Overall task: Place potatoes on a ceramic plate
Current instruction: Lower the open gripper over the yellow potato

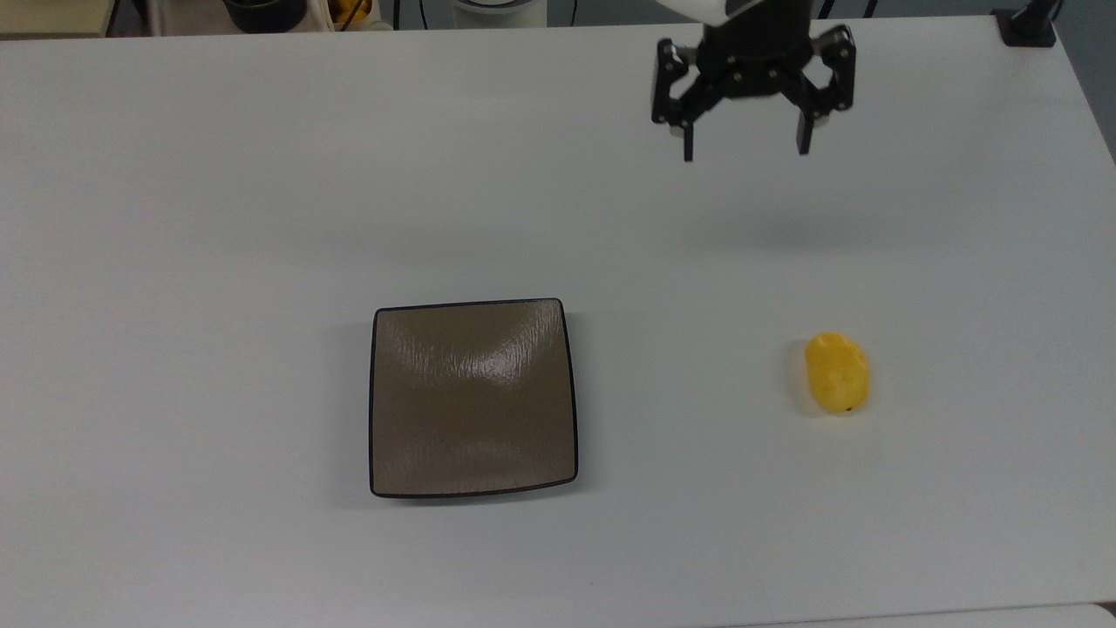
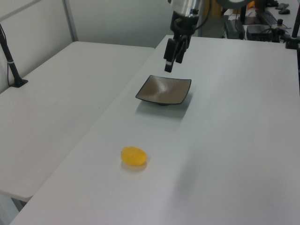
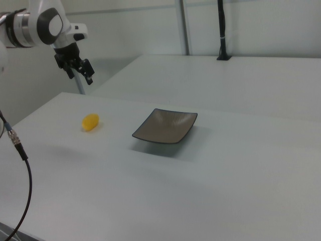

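A small bright yellow potato (image 1: 838, 372) (image 2: 134, 156) (image 3: 90, 121) lies on the white table, well off to the top view's right of the plate. The square brown ceramic plate (image 1: 473, 398) (image 2: 164, 89) (image 3: 165, 125) rests bare near the table's middle. My gripper (image 1: 746, 150) (image 2: 168, 61) (image 3: 89, 74) hangs high above the table, open with nothing between its fingers. In the top view it sits above and slightly left of the potato, far from both objects.
The white table (image 1: 218, 192) runs wide around both objects. A second white table (image 2: 56, 93) adjoins it on the left view's left. A black post base (image 1: 1029, 26) stands at the top view's upper right corner. A cable (image 3: 20, 160) hangs at the right view's left.
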You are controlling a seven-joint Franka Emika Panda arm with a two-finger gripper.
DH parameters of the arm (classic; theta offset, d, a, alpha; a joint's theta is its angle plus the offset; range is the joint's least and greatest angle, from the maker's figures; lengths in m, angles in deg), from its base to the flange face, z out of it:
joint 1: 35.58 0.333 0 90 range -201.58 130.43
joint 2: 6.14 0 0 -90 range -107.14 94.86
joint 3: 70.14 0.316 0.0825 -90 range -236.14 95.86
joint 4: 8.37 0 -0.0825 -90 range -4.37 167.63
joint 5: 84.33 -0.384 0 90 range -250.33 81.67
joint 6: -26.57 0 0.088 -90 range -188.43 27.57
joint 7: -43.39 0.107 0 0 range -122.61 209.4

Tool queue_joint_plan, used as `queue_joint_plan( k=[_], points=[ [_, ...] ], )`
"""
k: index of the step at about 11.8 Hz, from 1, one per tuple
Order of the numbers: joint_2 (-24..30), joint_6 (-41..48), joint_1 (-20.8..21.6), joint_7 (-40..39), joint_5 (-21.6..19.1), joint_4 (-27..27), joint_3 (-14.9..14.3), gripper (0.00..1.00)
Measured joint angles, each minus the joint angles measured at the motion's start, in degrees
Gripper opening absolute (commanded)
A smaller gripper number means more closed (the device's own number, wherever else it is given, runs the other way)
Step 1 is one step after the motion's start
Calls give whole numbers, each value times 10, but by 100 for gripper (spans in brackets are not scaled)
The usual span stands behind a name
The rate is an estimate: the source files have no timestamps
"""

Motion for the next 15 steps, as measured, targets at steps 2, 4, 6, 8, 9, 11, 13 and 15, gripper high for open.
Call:
queue_joint_plan(
  k=[2,4,6,8,9,11,13,15],
  points=[
    [-34,-52,17,12,10,-7,0,100],
    [-68,-95,29,16,16,-15,0,100],
    [-97,-143,35,16,22,-21,0,100],
    [-127,-180,50,16,41,-25,-1,100],
    [-142,-197,59,17,52,-26,-1,100],
    [-167,-221,73,17,60,-28,-2,100],
    [-187,-241,84,17,61,-29,-3,100],
    [-205,-256,90,25,66,-32,-3,100]
  ],
)
